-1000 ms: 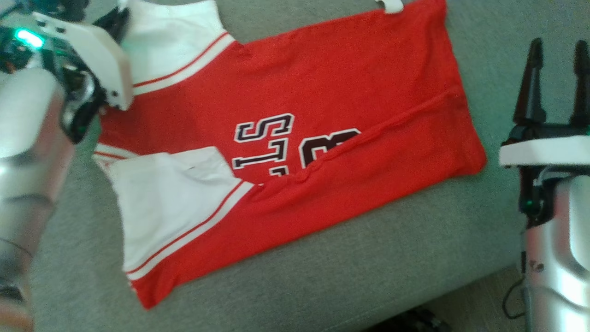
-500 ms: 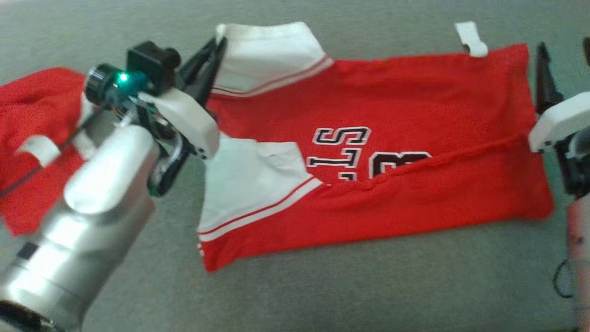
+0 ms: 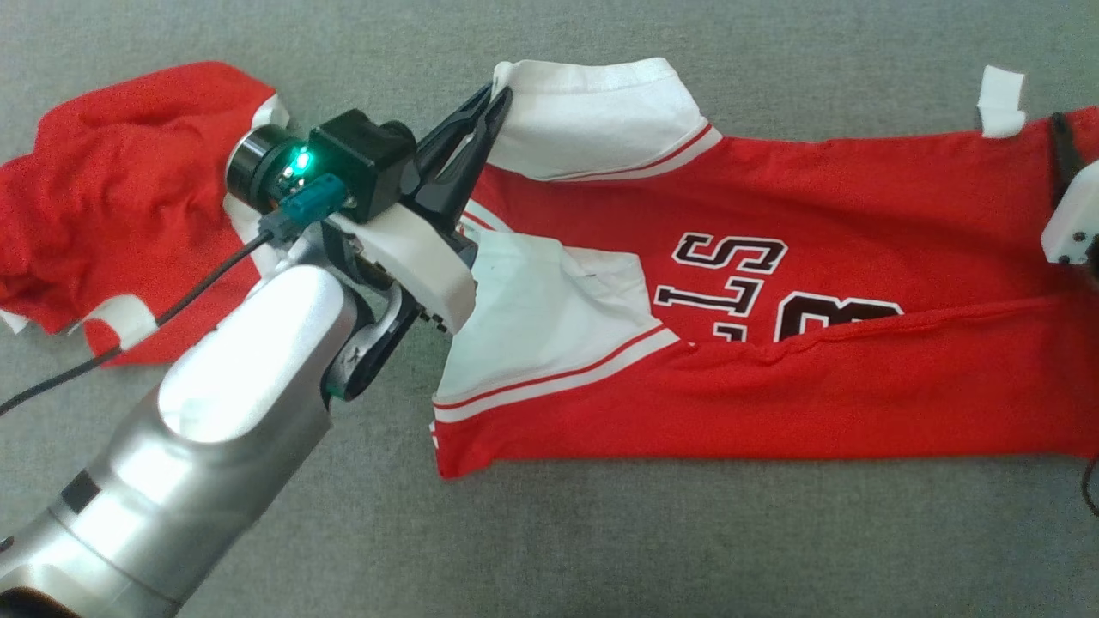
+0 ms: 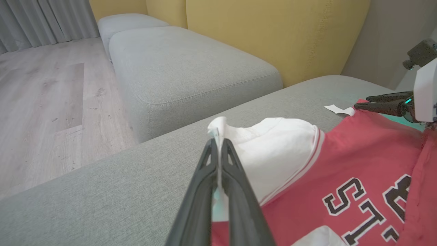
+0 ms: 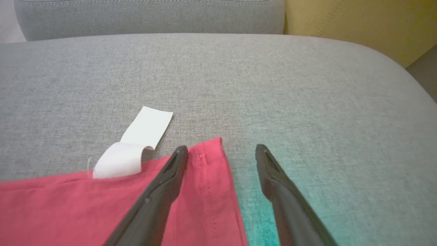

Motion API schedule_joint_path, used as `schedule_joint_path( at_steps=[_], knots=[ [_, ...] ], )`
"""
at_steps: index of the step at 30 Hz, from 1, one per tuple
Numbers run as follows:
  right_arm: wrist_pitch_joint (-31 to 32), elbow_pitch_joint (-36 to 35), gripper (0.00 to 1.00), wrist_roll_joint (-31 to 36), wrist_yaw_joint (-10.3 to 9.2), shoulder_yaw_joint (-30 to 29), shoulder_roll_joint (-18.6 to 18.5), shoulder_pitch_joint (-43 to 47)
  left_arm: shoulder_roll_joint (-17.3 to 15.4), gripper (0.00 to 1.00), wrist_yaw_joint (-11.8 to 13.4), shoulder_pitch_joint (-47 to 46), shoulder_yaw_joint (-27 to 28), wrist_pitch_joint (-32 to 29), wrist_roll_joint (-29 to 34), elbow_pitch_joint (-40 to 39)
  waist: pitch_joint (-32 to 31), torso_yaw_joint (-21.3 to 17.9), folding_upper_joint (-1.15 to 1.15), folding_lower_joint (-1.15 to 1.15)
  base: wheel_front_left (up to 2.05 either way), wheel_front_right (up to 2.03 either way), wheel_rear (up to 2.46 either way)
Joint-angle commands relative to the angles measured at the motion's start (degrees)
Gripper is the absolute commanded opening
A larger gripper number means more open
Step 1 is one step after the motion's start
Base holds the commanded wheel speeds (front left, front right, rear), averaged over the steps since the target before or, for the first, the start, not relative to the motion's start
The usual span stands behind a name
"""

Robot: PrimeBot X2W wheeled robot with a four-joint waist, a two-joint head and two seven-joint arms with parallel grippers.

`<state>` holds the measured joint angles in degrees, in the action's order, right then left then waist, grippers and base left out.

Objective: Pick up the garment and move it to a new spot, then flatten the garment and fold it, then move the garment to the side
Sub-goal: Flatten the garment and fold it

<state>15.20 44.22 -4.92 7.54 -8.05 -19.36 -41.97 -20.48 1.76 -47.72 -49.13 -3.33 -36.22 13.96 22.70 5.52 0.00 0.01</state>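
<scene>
Two hands are set along the far edge of the shirt [image 3: 773, 206], which lies spread lengthwise on the grey cushion [image 3: 601, 532]. The near long side is already turned over, its ridge crossing the lettering.

Our left hand [image 4: 218, 143] is pinched tight on the edge of the far white sleeve [image 3: 601, 112], with the cloth bunched up between the fingertips. Our right hand [image 5: 222, 150] stands wide over the hem corner [image 5: 211, 153]. One finger is above the red cloth and the other above bare cushion, so the corner sits in the gap. A white tag [image 5: 136, 143] curls just to the left of that hand.

We judge the step to be folding the far side in to meet the near one. To do it well, we should lower the right hand until both fingers bracket the corner, then close on the hem alone and leave the tag out. Only then should we lift, with both hands rising together and just enough to clear the cloth beneath.

We should hold the edge between the hands lightly taut so that it comes over as one straight line. A slack middle would sag and crease. We carry it toward us and lay it down beside the ridge without dragging the body of the shirt.

Another red garment [image 3: 112, 172] is heaped behind the left hand, so we should stay clear of it.
</scene>
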Motion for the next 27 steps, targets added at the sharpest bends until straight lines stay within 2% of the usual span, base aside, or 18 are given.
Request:
schedule_joint_path(
  at_steps=[1,6,8,15,20,22,27],
  knots=[
    [-0.2,-1.2,1.0,-0.2,-0.05,1.2,-1.5,-1.5,-2.1,0.0,0.4,-1.9,2.0,-0.2,0.6,-1.9,0.4,0.2,0.0,-0.01,0.0,0.0,0.0],
    [1.9,4.0,1.0,-0.3,-0.05,4.6,-2.5,-3.9,-2.6,0.0,1.6,-2.4,1.8,-1.2,1.4,-2.9,1.2,0.2,0.0,-0.01,0.0,0.0,0.0],
    [2.3,5.4,0.01,-0.6,-0.05,5.8,-2.5,-4.7,-2.7,0.0,1.7,-2.6,1.8,-1.5,1.3,-3.2,1.4,0.0,0.0,-0.01,0.0,0.0,0.0],
    [-4.8,6.3,0.0,-3.2,-0.05,7.7,-1.5,-7.9,-4.2,0.0,2.8,-3.4,3.8,-1.7,0.2,-1.8,0.2,-1.7,0.0,-0.01,0.0,0.0,0.0],
    [-10.3,4.7,0.0,-7.3,-0.05,9.3,-1.0,-10.5,-6.0,0.0,3.1,-6.9,5.9,-0.4,0.9,1.8,-0.3,-3.4,0.0,-0.01,0.0,0.0,0.0],
    [-11.6,3.6,0.0,-9.6,-0.05,10.7,-0.8,-11.7,-6.9,0.0,3.0,-9.5,6.0,1.0,3.0,4.0,0.1,-4.1,0.0,-0.01,0.0,0.0,0.0],
    [-15.0,0.9,0.0,-15.4,-0.05,12.9,-1.1,-14.8,-6.2,0.0,1.6,-16.1,7.1,3.5,4.3,11.0,1.9,-5.2,0.0,-0.01,0.0,0.0,0.0]
  ],
)
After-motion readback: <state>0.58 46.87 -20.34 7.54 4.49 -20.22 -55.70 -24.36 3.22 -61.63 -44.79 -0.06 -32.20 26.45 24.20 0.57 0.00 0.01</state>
